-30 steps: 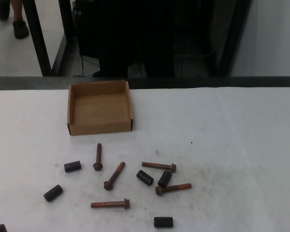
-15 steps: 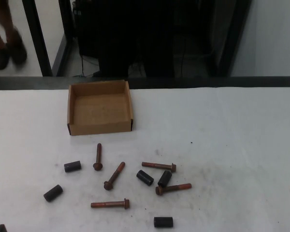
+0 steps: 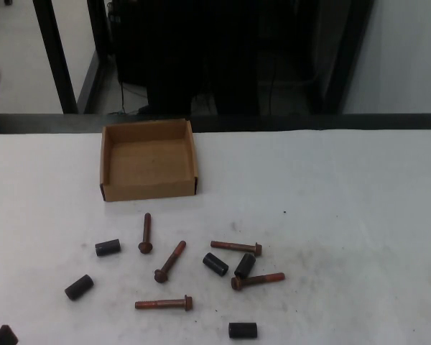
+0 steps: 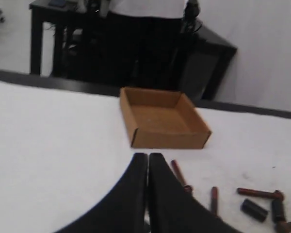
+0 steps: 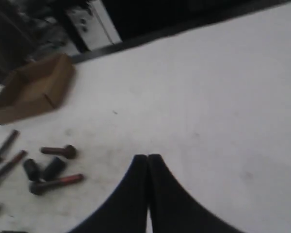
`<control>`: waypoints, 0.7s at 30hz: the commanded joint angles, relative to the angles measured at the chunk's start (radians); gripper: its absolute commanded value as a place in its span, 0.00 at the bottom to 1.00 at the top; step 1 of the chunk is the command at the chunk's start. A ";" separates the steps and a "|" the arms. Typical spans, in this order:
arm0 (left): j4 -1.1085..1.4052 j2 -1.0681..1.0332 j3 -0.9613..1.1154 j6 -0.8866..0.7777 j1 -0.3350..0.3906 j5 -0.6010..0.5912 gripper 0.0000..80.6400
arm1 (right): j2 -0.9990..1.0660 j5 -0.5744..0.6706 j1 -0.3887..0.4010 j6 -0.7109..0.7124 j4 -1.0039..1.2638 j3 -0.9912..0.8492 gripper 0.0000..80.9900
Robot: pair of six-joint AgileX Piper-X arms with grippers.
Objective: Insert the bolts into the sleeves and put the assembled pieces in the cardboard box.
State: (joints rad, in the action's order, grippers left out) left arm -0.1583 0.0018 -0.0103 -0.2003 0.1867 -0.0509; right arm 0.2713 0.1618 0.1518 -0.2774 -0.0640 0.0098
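Several rusty-brown bolts lie loose on the white bench, among them one [image 3: 146, 232] nearest the box, one [image 3: 170, 261] slanted, one [image 3: 236, 247] lying flat and one [image 3: 164, 304] near the front. Several short black sleeves lie among them, such as one [image 3: 108, 247] at the left, a pair [image 3: 216, 264] in the middle and one [image 3: 242, 330] at the front. The open cardboard box [image 3: 148, 188] stands behind them with nothing in it. My left gripper [image 4: 148, 158] is shut and holds nothing, short of the box [image 4: 166, 139]. My right gripper [image 5: 148, 159] is shut too, to the right of the bolts [image 5: 58, 182].
A dark part of an arm [image 3: 0, 336] shows at the bench's front left corner. The bench's far edge [image 3: 273, 122] meets dark furniture behind it. Bare white surface [image 3: 345, 215] stretches to the right of the parts.
The dark arm part at the front left corner has come a little further into the high view. The bolts, sleeves and box have not moved.
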 commanded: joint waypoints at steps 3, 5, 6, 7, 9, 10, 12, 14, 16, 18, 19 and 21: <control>0.173 -0.002 0.010 -0.002 -0.003 -0.057 0.01 | -0.002 0.089 -0.004 -0.007 0.053 -0.042 0.00; 0.200 -0.002 0.010 -0.029 -0.003 -0.068 0.01 | -0.002 0.123 -0.004 -0.007 0.050 -0.076 0.00; 0.192 -0.002 0.010 -0.048 -0.003 -0.076 0.01 | -0.002 0.144 -0.004 -0.007 0.039 -0.089 0.00; 0.175 -0.002 0.010 -0.056 -0.003 -0.085 0.01 | -0.002 0.174 -0.004 -0.007 0.018 -0.108 0.00; 0.093 -0.002 0.010 -0.064 -0.003 -0.109 0.01 | 0.003 0.241 -0.004 -0.007 -0.041 -0.148 0.00; 0.053 -0.002 0.014 -0.063 -0.003 -0.109 0.01 | 0.008 0.260 -0.004 -0.007 -0.084 -0.167 0.00; -0.036 -0.002 0.042 -0.073 -0.003 -0.109 0.01 | 0.028 0.283 -0.004 0.014 -0.152 -0.213 0.00; -0.102 -0.002 0.070 -0.085 -0.003 -0.109 0.01 | 0.057 0.293 -0.004 0.048 -0.209 -0.257 0.00; -0.161 -0.002 0.100 -0.088 -0.003 -0.109 0.01 | 0.094 0.292 -0.004 0.062 -0.238 -0.304 0.00; -0.188 -0.002 0.123 -0.088 -0.003 -0.109 0.01 | 0.146 0.327 -0.004 0.061 -0.239 -0.348 0.00; -0.195 -0.014 0.134 -0.083 -0.003 -0.109 0.01 | 0.176 0.360 -0.004 0.061 -0.239 -0.369 0.00; -0.222 -0.051 0.169 -0.055 -0.003 -0.109 0.01 | 0.239 0.436 -0.004 0.058 -0.239 -0.407 0.00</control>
State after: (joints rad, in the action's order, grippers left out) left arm -0.3544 -0.0209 0.1223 -0.2747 0.1867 -0.1545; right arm 0.4619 0.5278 0.1518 -0.2257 -0.2982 -0.3582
